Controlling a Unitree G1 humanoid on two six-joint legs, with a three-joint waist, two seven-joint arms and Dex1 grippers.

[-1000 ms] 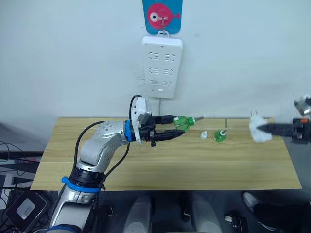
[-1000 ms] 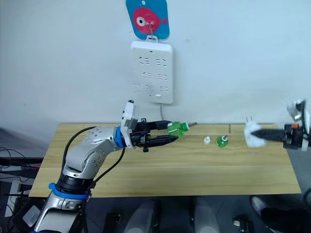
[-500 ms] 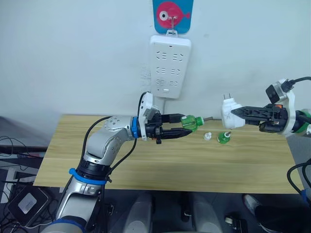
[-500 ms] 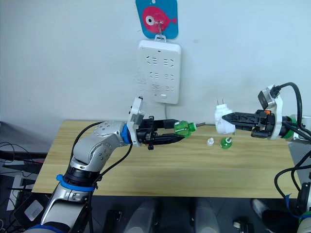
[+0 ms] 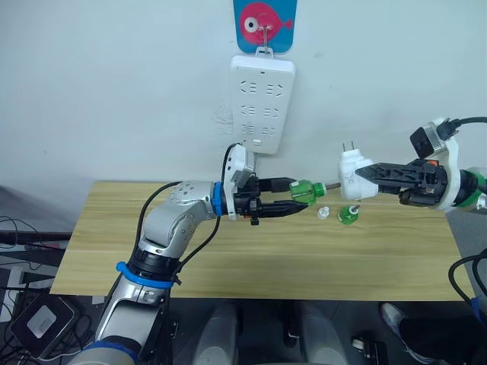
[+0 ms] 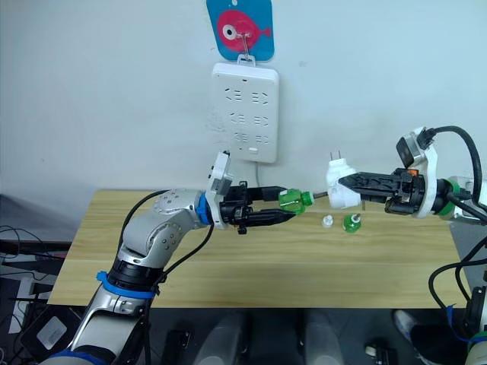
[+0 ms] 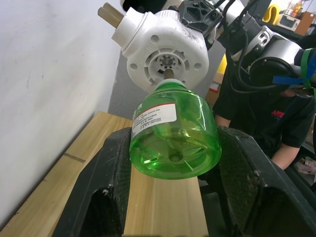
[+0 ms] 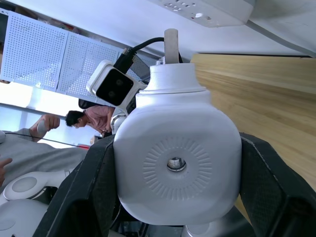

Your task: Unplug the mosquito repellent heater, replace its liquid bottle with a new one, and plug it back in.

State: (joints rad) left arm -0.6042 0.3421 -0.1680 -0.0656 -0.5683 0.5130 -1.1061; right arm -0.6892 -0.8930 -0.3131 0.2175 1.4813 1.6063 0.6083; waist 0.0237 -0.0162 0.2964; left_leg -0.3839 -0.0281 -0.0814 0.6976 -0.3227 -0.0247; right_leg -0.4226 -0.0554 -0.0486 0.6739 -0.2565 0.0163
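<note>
My left gripper (image 5: 292, 194) is shut on a green see-through bottle (image 5: 304, 189), held level above the table with its bare wick pointing right. My right gripper (image 5: 364, 173) is shut on the white mosquito repellent heater (image 5: 351, 167), plug prongs up. The wick tip meets the heater's base. In the left wrist view the bottle (image 7: 173, 133) has its neck at the heater's (image 7: 165, 49) centre hole. A second green bottle (image 5: 348, 214) stands on the table beside a loose white cap (image 5: 323, 212). I cannot tell which bottle is the new one.
A long white power strip (image 5: 262, 103) hangs on the wall above the wooden table (image 5: 228, 258), under a blue hook with a pink fish. A person in black (image 7: 276, 113) is behind the right arm in the left wrist view.
My right gripper has carried the heater left, up to the bottle's wick. The left gripper with its bottle has edged right. The camera has shifted a little.
</note>
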